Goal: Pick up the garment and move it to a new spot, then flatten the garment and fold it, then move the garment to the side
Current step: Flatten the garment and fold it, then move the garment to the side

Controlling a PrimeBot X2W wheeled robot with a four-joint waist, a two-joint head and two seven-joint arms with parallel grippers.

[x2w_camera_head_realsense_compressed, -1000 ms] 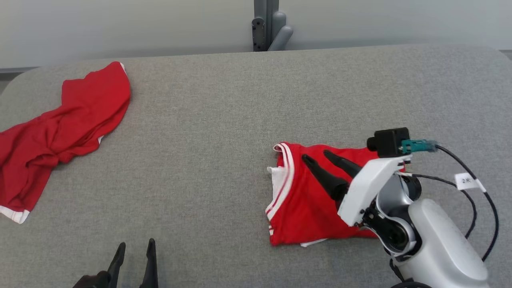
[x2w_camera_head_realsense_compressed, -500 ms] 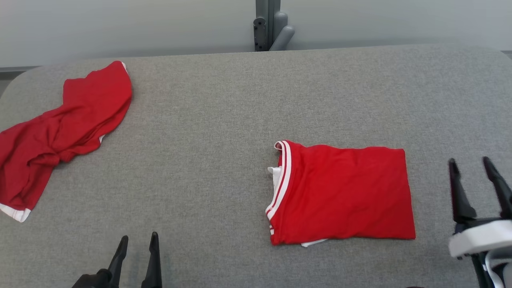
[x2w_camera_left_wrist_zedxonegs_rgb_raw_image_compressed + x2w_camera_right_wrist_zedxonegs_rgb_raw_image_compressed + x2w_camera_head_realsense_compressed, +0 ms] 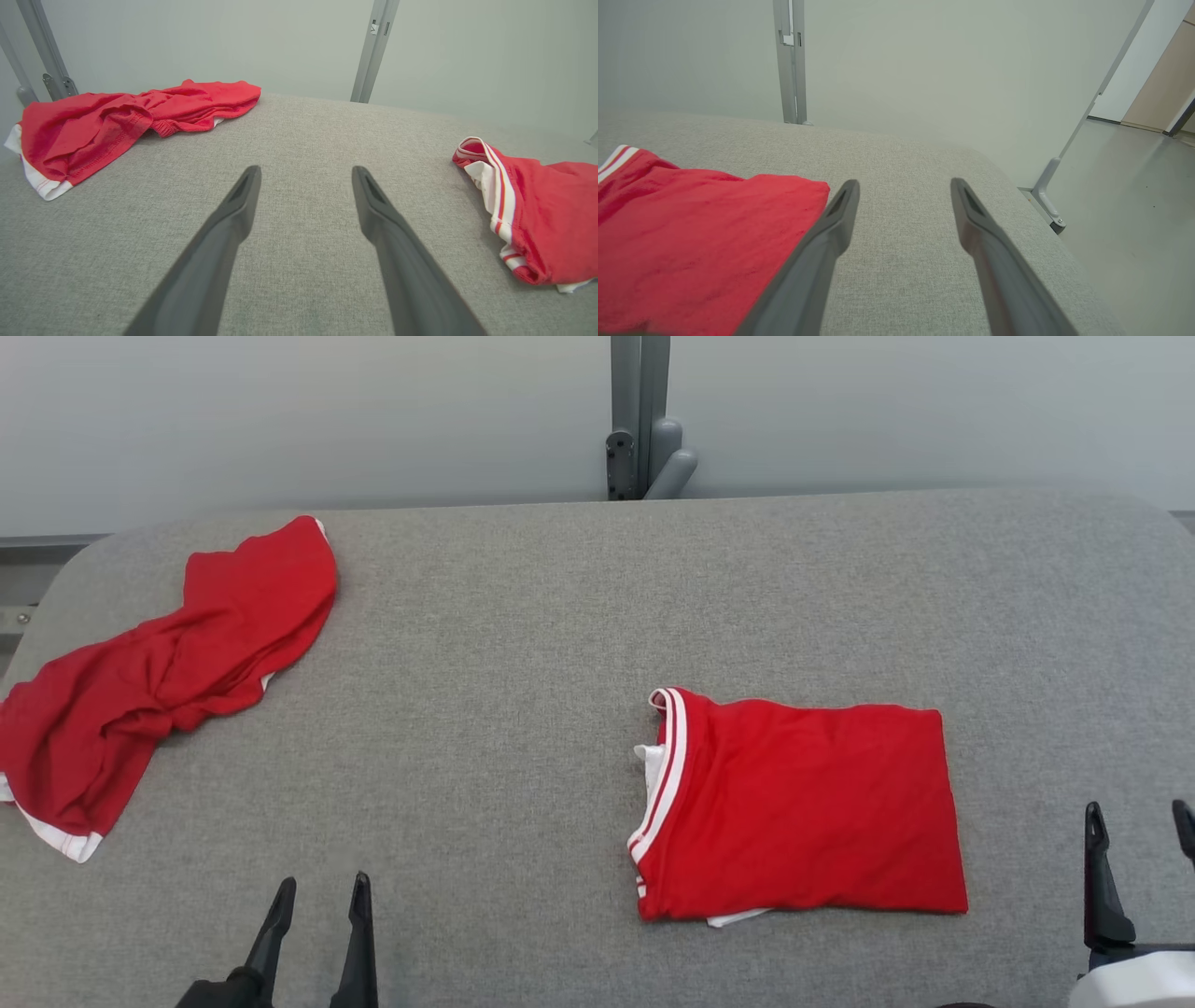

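While right fingers [image 3: 1102, 882] gape, garment [image 3: 803, 807] lies folded

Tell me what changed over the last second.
The right end effector drew back off the folded red garment with white trim toward the robot's right, open and empty. The folded garment and the crumpled red garment kept their places on the grey fabric table; the open left end effector rose a little, and the camera shifted slightly.

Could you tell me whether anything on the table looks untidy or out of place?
A crumpled red garment with white trim lies bunched at the left edge of the grey table; the folded red garment on the right looks neat.
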